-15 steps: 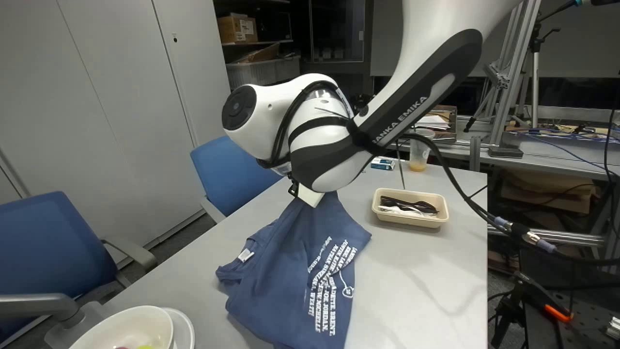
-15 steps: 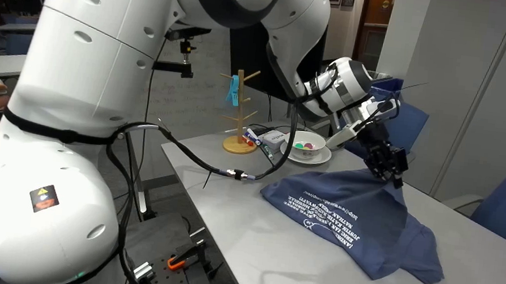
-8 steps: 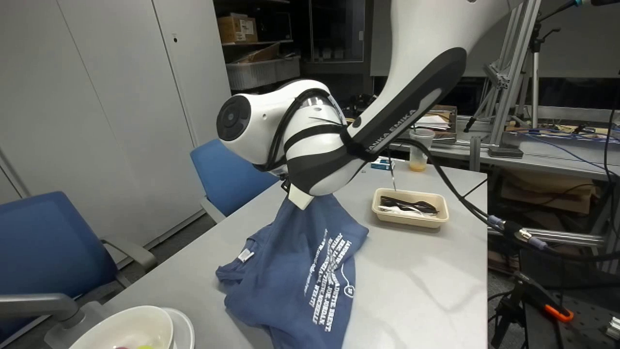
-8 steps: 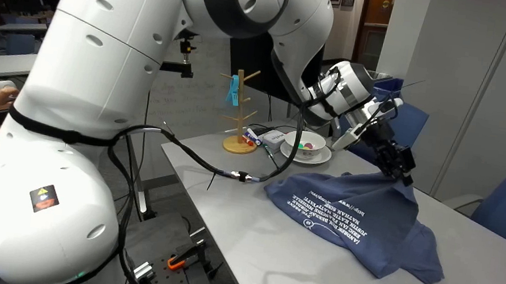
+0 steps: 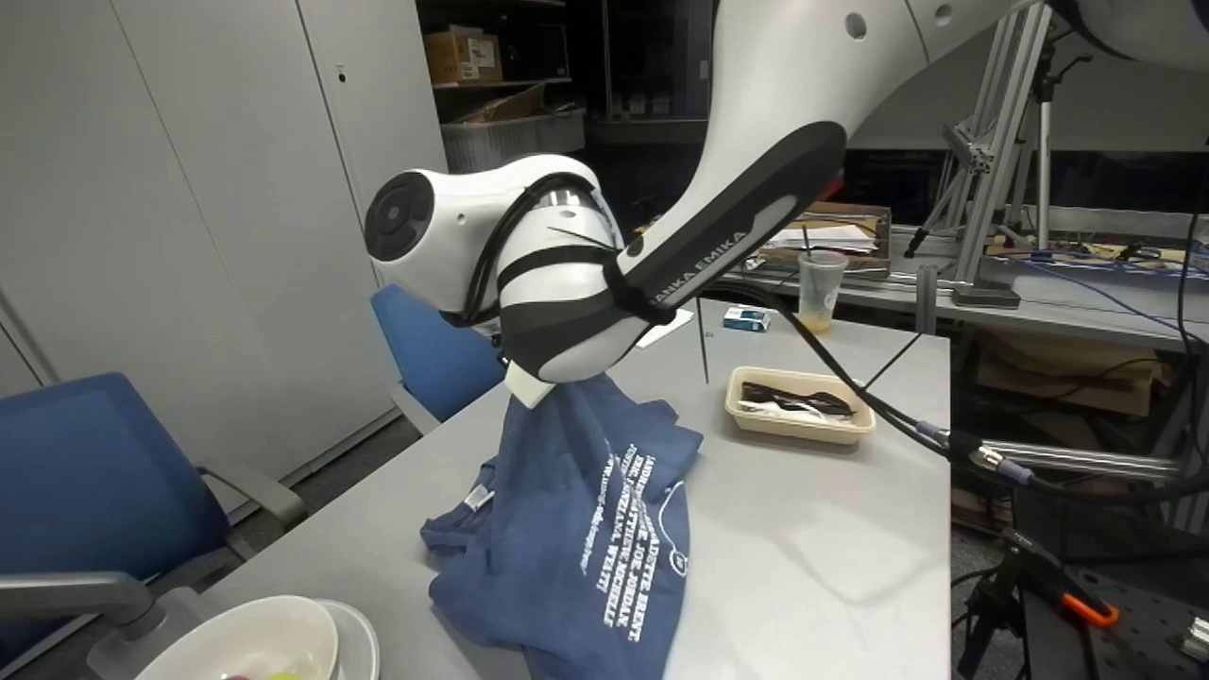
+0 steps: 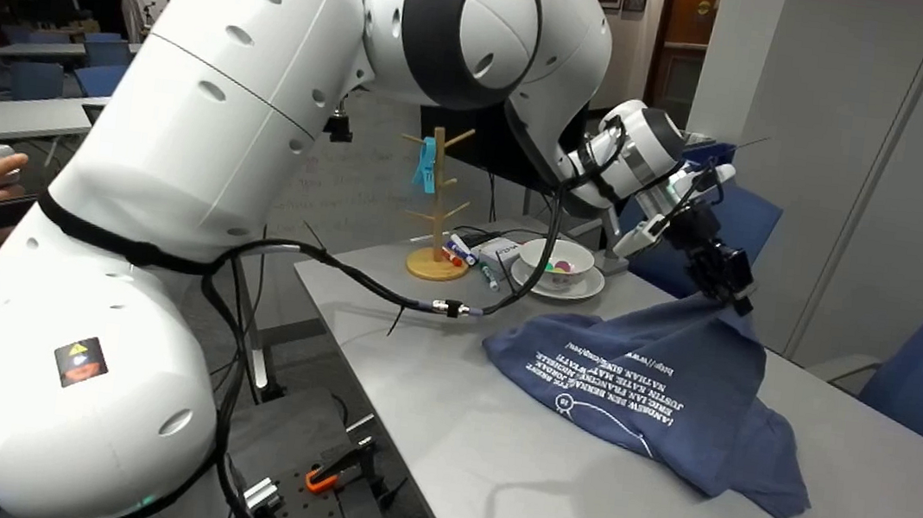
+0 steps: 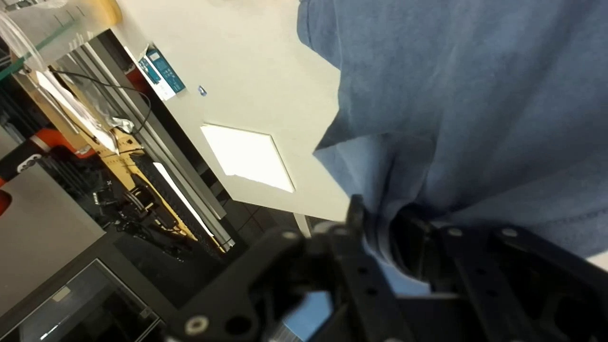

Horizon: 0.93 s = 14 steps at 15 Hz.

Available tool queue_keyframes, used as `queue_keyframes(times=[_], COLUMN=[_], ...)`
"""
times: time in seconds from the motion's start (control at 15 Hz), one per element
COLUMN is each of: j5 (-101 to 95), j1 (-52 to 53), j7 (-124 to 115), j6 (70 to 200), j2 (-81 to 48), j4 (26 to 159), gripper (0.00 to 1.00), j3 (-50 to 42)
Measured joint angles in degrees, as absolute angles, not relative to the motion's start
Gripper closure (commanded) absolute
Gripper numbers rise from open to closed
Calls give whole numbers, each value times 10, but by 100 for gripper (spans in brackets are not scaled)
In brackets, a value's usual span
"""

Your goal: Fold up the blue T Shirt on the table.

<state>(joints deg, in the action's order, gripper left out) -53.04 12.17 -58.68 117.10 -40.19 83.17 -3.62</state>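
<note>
"What's the gripper (image 7: 382,216) got?"
"A bunched bit of the blue T-shirt (image 6: 638,383) — the wrist view shows it pinched between the jaws."
"And the rest of the shirt?"
"It drops in creases beneath the gripper, then lies rumpled on the table (image 6: 446,396) lower down."
"Anything else about?"
"In both exterior views, a beige tray (image 5: 798,431) — well apart from the gripper, as are the bowl (image 5: 247,628) and the plate (image 5: 362,642) under it."

1 bowl (image 6: 553,282) on 1 plate (image 6: 594,286) | 1 tray (image 5: 791,428) with cutlery (image 5: 798,399) | 1 wooden stand (image 6: 437,217) with blue clip (image 6: 426,168)
</note>
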Motion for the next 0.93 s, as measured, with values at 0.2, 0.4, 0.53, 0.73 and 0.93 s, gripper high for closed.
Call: queue_keyframes(times=[0.2,0.4,0.53,0.73,0.93], j5=[-514,-501,-499,-484,-434], j1=[122,123,129,145,153], j7=[-590,-592,-592,-592,-582], j6=[1173,1182,1182,1182,1182], j2=[-416,-417,-414,-400,-377], j4=[813,816,825,858,915], gripper=[31,8,0,0,0], j3=[-35,-31,-24,-3,38])
